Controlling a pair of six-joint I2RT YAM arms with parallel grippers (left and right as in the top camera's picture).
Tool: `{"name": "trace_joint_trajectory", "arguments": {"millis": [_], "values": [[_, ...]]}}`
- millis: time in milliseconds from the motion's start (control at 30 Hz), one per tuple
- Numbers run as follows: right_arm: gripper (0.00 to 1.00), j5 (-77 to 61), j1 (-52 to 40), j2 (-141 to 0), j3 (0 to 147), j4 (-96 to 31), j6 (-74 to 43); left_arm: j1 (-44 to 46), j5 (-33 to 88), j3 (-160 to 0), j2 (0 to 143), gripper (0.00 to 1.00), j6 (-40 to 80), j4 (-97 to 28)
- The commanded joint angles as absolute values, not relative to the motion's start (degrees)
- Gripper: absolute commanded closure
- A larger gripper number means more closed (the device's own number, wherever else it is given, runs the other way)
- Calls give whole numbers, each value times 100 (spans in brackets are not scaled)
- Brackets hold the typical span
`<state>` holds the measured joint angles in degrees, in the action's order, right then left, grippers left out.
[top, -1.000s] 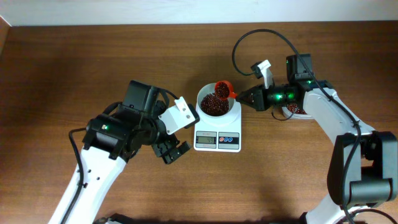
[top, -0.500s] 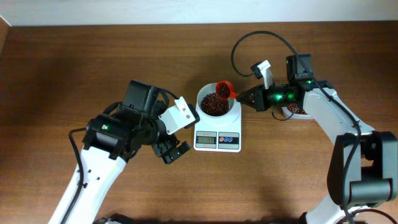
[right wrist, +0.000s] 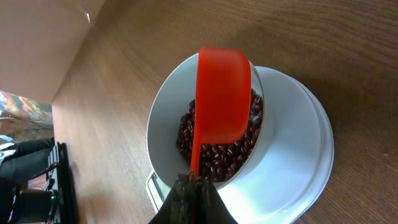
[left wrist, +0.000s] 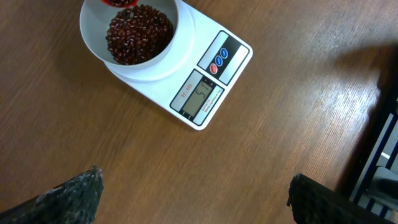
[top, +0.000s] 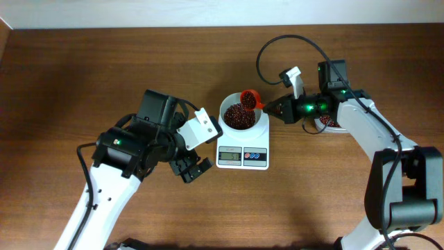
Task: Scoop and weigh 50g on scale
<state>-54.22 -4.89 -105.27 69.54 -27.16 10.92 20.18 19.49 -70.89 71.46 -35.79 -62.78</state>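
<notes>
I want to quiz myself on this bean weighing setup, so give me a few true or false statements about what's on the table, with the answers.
1. A white bowl of red beans sits on the scale. True.
2. The left hand is shut on the bowl. False: it is open, over the table beside the scale, apart from the bowl.
3. The right hand is shut on the handle of a red scoop held over the bowl. True.
4. The scale stands at the table's far left edge. False: it stands near the middle, between the two arms.
</notes>
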Motion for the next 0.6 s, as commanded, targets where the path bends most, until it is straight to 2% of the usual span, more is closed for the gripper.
{"name": "trace_joint_trajectory", "arguments": {"millis": [0,567], "values": [[96,-5522,-528,-10586,6969,-2703,1177,2008,2012,-7137,7059,1,-3562,-6267],[96,-5524,-528,-10586,6969,-2742,1177,2008,2012,-7137,7059,1,-3562,-6267]]}}
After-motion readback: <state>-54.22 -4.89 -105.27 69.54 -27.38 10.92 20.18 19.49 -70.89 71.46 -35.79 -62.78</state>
